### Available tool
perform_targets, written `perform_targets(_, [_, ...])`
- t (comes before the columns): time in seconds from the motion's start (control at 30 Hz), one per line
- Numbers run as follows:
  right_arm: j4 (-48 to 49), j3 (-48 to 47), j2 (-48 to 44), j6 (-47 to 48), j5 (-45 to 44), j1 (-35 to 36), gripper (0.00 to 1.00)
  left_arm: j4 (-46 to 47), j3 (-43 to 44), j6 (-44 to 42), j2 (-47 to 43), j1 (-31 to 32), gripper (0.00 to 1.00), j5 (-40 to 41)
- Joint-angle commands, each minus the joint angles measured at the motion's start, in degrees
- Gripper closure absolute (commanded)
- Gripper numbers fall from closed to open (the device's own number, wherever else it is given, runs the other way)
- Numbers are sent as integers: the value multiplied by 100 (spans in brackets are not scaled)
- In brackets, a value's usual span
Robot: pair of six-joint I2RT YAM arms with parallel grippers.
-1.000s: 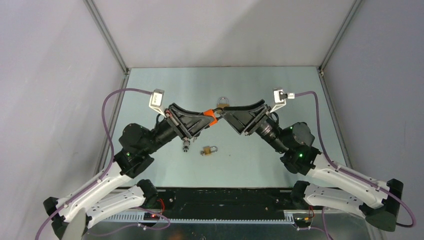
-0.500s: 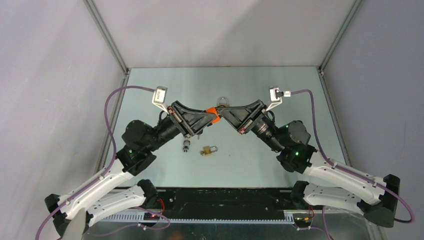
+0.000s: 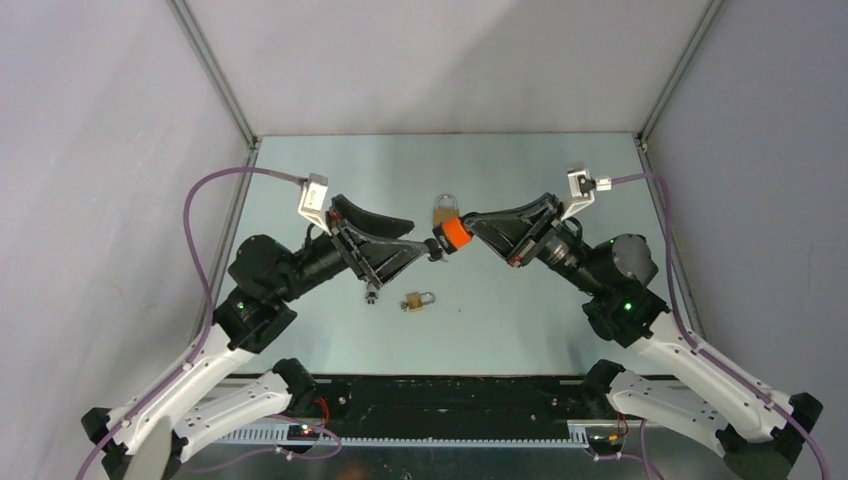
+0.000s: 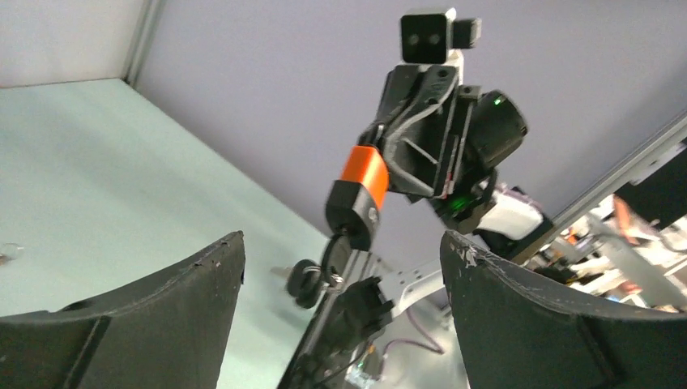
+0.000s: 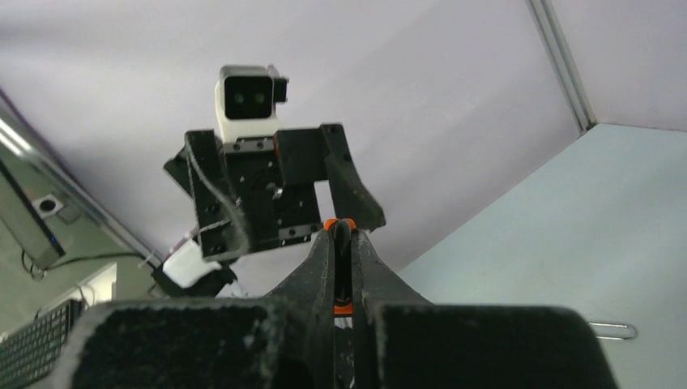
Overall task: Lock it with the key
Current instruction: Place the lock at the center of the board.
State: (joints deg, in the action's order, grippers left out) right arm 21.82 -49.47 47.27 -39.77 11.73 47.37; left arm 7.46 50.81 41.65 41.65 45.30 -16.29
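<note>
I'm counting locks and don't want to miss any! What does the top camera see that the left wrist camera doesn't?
Only the top view shows the small brass padlock lying on the table, plus both whole arms. Both views show the black-headed key hanging under the orange lock. Both show that lock pinched in the right fingers, with the left fingers spread open.

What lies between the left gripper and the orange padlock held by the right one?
Before the open left gripper there is only the key hanging from the orange padlock; otherwise air. The left wrist view shows it.
</note>
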Motion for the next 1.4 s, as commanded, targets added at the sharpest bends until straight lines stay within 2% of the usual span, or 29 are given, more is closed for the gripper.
perform_targets(0.0, [-221, -229, -366, 421, 1051, -198, 100, -1170, 564, -1255, 101, -157, 8, -691])
perform_targets(0.1, [-433, -229, -397, 635, 1192, -211, 100, -1195, 699, -1326, 314, -156, 10, -1242])
perform_targets(0.17, [-467, -229, -370, 716, 1323, -220, 100, -1130, 733, -1328, 458, -154, 18, -1513])
perform_targets(0.37, [-403, -225, -322, 666, 1351, -233, 100, -1065, 665, -1466, 945, -151, 28, -2607])
perform_targets(0.47, [-374, -229, -309, 636, 1299, -247, 100, -985, 535, -1470, 1066, -148, 37, -2745])
perform_targets(0.53, [-360, -229, -306, 634, 1310, -252, 100, -920, 506, -1470, 1115, -152, 46, -2802])
perform_targets(0.7, [-270, -176, -329, 614, 1326, -295, 100, -878, 552, -1453, 1210, -152, 82, -2899])
perform_targets(0.83, [-198, -141, -353, 493, 1277, -389, 100, -875, 505, -1503, 1162, -147, 98, -2894])
perform_targets(1.1, [367, 203, -604, 54, 947, -780, 100, -877, 132, -1678, 976, -146, 100, -2774])
perform_targets(1.37, [363, 418, -914, -106, 875, -1234, 100, -1298, 33, -1982, 948, -173, 100, -2570])
